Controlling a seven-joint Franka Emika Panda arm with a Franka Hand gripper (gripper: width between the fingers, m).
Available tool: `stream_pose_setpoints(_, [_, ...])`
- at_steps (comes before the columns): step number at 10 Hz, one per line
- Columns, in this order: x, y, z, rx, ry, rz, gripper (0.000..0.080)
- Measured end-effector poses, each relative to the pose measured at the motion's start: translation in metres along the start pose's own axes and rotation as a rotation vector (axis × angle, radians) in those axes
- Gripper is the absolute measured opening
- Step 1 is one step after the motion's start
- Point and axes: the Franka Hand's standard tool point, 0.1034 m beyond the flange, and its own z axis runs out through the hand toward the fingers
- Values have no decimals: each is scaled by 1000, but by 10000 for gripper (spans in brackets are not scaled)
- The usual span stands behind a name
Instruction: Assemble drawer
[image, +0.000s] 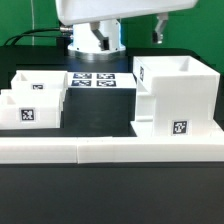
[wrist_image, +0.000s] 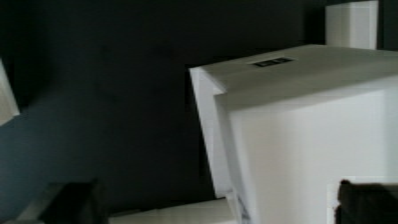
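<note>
Your gripper (wrist_image: 221, 203) stands wide open; its dark fingers (wrist_image: 73, 200) sit far apart with nothing clamped between them; you cannot tell whether they touch the drawer casing (wrist_image: 302, 130) below. That casing stands upright at the exterior view's right of the marker board (image: 95, 80); the two small trays (image: 25, 110) sit at the board's left; the long low wall (image: 110, 150) lies nearer the camera.

Black table (image: 110, 200) against a green backdrop (image: 25, 18)
The dark matte surface fills the scene; a long low white wall (image: 60, 152) runs across its near side, the marker board (image: 98, 80) lies flat farther back, and the plain backdrop behind is evenly lit
</note>
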Motion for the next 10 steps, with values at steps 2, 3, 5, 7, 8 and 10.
stream_pose_setpoints(2, [-3, 6, 3, -2, -2, 0, 649])
stream_pose_setpoints(3, [-3, 6, 4, -2, -3, -1, 649])
stream_pose_setpoints(5, [-3, 7, 5, -3, -5, -3, 649])
stream_pose_setpoints(7, [-17, 30, 18, -26, -4, -50, 649])
stream_pose_setpoints(8, [-24, 41, 24, -38, 2, -36, 649])
stream_pose_setpoints(10, [-30, 61, 38, -70, 35, -36, 649])
